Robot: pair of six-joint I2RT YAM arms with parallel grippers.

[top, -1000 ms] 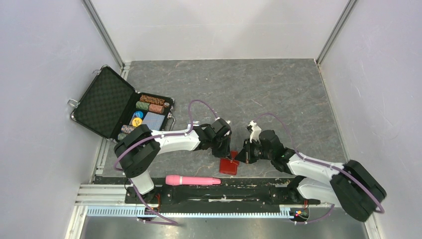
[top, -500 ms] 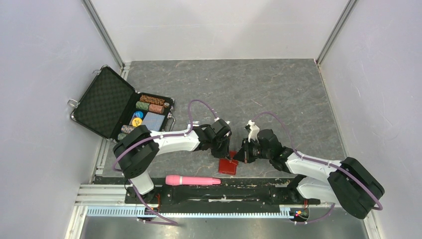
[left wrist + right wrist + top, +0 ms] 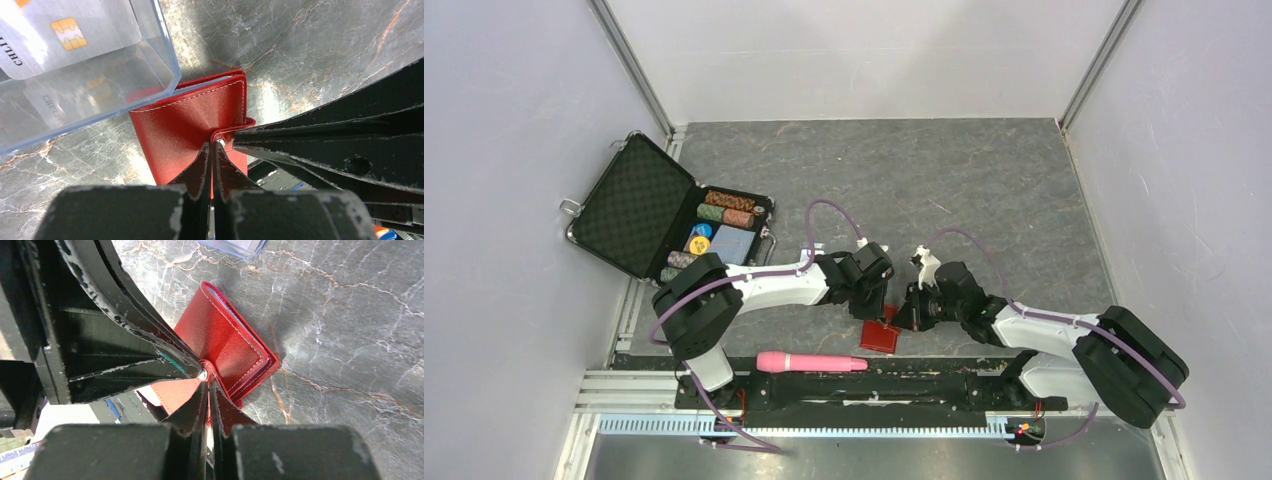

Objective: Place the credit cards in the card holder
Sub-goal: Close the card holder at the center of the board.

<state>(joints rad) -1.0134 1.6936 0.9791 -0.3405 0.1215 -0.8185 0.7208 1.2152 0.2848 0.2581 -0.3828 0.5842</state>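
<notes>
Robot lab cell, this one. Plain white panels (image 3: 864, 55) box it in on three sides, with aluminium struts (image 3: 631, 65) running up the corners. Down below sits a grey stone-look tabletop (image 3: 1004, 180). At the near edge a black rail (image 3: 924, 385) carries the left arm (image 3: 774, 287) and right arm (image 3: 1044, 325), both bolted down, with purple cables (image 3: 828, 203) looping off them. A slotted metal track (image 3: 824, 425) runs in front.

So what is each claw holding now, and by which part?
Both hold the red card holder: the left claw and the right claw each pinch its snap tab.
</notes>
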